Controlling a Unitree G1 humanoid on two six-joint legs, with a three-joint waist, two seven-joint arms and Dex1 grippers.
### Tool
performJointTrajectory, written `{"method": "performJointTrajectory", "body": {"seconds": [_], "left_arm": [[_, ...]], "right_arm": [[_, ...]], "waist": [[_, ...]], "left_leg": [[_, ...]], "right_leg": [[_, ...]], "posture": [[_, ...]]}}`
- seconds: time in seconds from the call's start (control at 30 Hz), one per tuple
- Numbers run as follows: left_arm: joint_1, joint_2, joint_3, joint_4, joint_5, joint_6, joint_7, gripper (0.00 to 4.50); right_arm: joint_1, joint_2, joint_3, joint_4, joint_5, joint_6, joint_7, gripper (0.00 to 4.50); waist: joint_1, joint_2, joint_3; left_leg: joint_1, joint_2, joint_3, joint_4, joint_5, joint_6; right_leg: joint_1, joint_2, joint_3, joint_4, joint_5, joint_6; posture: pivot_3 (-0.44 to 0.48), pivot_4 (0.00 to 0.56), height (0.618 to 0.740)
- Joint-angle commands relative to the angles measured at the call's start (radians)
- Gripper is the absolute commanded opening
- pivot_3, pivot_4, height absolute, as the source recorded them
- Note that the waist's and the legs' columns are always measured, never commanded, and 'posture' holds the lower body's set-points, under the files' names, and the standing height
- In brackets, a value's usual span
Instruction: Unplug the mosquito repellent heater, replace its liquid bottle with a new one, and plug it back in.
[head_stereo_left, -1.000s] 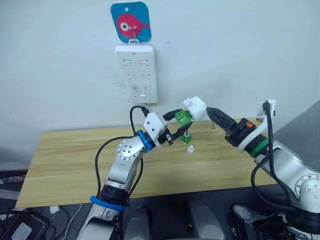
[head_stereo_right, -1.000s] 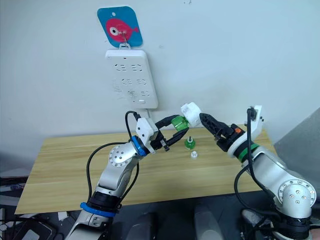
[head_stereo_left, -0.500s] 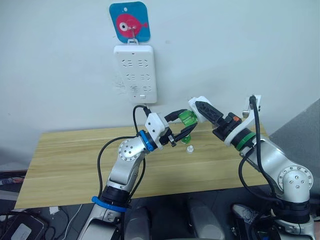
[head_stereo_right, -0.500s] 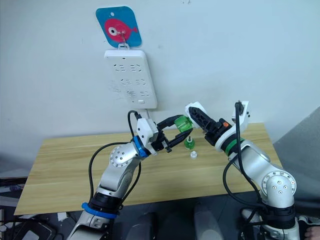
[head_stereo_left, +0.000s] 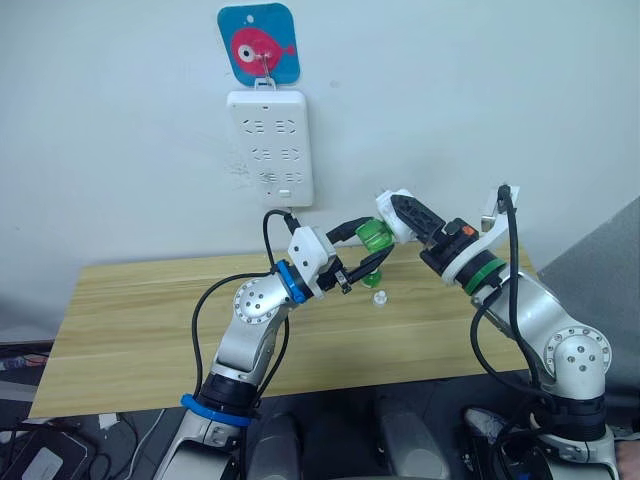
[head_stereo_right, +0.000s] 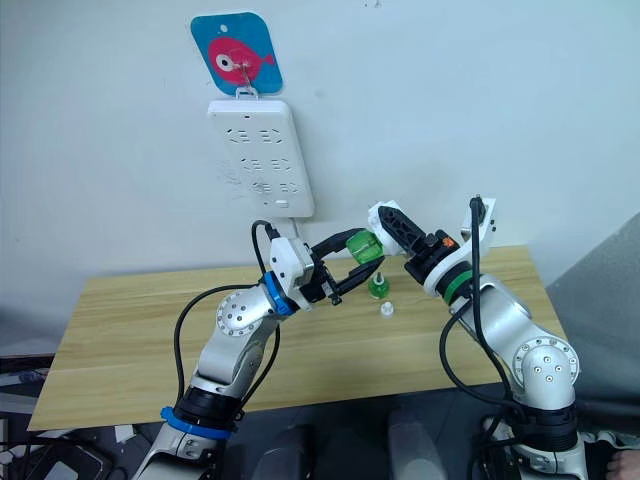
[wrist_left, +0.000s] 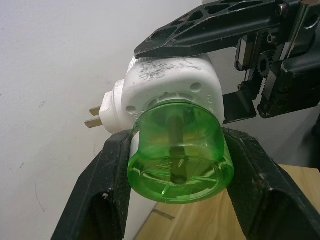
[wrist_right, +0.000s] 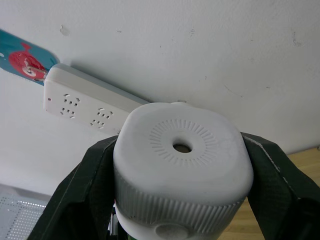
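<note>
Midair above the wooden table (head_stereo_left: 150, 320), the robot works the bottle swap: its right gripper (head_stereo_left: 398, 212) is clamped on the mosquito repellent heater (wrist_right: 182, 172), already unplugged and held well apart from the wall socket strip (head_stereo_left: 271, 147), while the left gripper (head_stereo_left: 368, 243) pinches the green liquid bottle (wrist_left: 177, 150) seated in the heater's underside. The heater's prongs (wrist_left: 95, 116) point toward the wall. A second green bottle (head_stereo_right: 379, 286) & a small white cap (head_stereo_right: 387, 309) sit on the table nearby. Whether the gripped bottle is old or new can't be told; next move prob. calls for opening left gripper to release bottle w/ right grip firm.
</note>
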Motion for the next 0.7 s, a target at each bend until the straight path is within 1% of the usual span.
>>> {"method": "performJointTrajectory", "body": {"seconds": [0.03, 0.13, 0.2, 0.23, 0.33, 0.37, 0.43, 0.57, 0.63, 0.7], "left_arm": [[0.003, -0.006, -0.022, -0.031, 0.029, -0.037, 0.015, 2.25], [0.016, -0.003, -0.023, -0.033, 0.028, -0.077, 0.002, 2.25], [0.016, 0.001, -0.011, -0.029, 0.03, -0.066, 0.014, 2.99], [0.015, 0.002, -0.008, -0.027, 0.035, -0.061, 0.021, 3.22], [0.017, 0.011, -0.008, -0.026, 0.043, -0.03, 0.03, 4.24], [0.026, 0.02, -0.008, -0.035, 0.039, -0.006, 0.028, 4.46], [0.05, 0.043, -0.003, -0.07, 0.005, 0.062, 0.013, 4.5], [0.093, 0.102, 0.034, -0.133, -0.023, 0.137, 0.013, 4.5], [0.116, 0.14, 0.067, -0.163, -0.056, 0.183, 0.007, 4.5], [0.144, 0.197, 0.13, -0.203, -0.113, 0.224, -0.017, 4.5]], "right_arm": [[-0.017, 0.006, 0.022, -0.028, 0.023, -0.001, 0.003, 3.16], [-0.021, 0.007, 0.025, -0.025, 0.027, -0.003, 0.005, 3.14], [-0.024, 0.008, 0.025, -0.023, 0.028, -0.006, 0.005, 3.14], [-0.025, 0.008, 0.025, -0.022, 0.029, -0.007, 0.006, 3.14], [-0.027, 0.007, 0.025, -0.021, 0.025, -0.013, 0.008, 3.11], [-0.028, 0.004, 0.023, -0.021, 0.02, -0.013, 0.01, 3.1], [-0.029, -0.003, 0.017, -0.019, 0.008, -0.017, 0.012, 3.1], [-0.032, -0.041, 0.007, -0.024, -0.046, -0.011, 0.036, 3.08], [-0.036, -0.078, -0.001, -0.032, -0.095, -0.006, 0.06, 3.08], [-0.041, -0.151, -0.006, -0.057, -0.182, 0.011, 0.114, 3.08]], "waist": [[0.0, 0.0, 0.0], [0.0, 0.0, 0.0], [0.0, 0.0, 0.0], [0.0, 0.0, 0.0], [0.0, 0.0, 0.0], [0.0, 0.0, 0.0], [-0.003, 0.001, 0.0], [-0.002, 0.001, -0.001], [-0.002, 0.001, -0.001], [-0.003, 0.001, -0.001]], "left_leg": [[0.0, 0.0, 0.0, 0.0, 0.0, 0.0], [0.0, 0.0, 0.0, 0.0, 0.0, 0.0], [0.0, 0.0, 0.0, 0.0, 0.0, 0.0], [0.0, 0.0, 0.0, 0.0, 0.0, 0.0], [0.0, 0.0, 0.0, 0.0, 0.0, 0.0], [0.0, 0.0, 0.0, 0.0, 0.0, 0.0], [0.0, 0.0, 0.0, 0.0, 0.0, 0.0], [0.0, 0.0, 0.0, -0.001, 0.0, 0.0], [0.0, 0.0, 0.0, 0.0, 0.0, 0.0], [0.0, 0.0, 0.0, 0.0, 0.0, 0.0]], "right_leg": [[0.0, 0.0, 0.0, 0.0, 0.0, 0.0], [0.0, 0.0, 0.0, 0.0, 0.0, 0.0], [0.0, 0.0, 0.0, 0.0, 0.0, 0.0], [0.0, 0.0, 0.0, 0.0, 0.0, 0.0], [0.0, 0.0, 0.0, 0.0, 0.0, 0.0], [0.0, 0.0, 0.0, 0.0, 0.0, 0.0], [0.0, 0.0, 0.0, 0.0, 0.0, 0.0], [0.0, 0.0, 0.0, 0.0, 0.0, 0.0], [0.0, 0.0, 0.0, 0.0, 0.0, 0.0], [0.0, 0.0, 0.0, 0.0, 0.0, 0.0]], "posture": [[-0.194, 0.205, 0.725], [-0.192, 0.204, 0.725], [-0.188, 0.202, 0.725], [-0.188, 0.202, 0.725], [-0.188, 0.197, 0.725], [-0.188, 0.197, 0.725], [-0.191, 0.194, 0.725], [-0.192, 0.193, 0.725], [-0.19, 0.192, 0.725], [-0.187, 0.194, 0.725]]}}
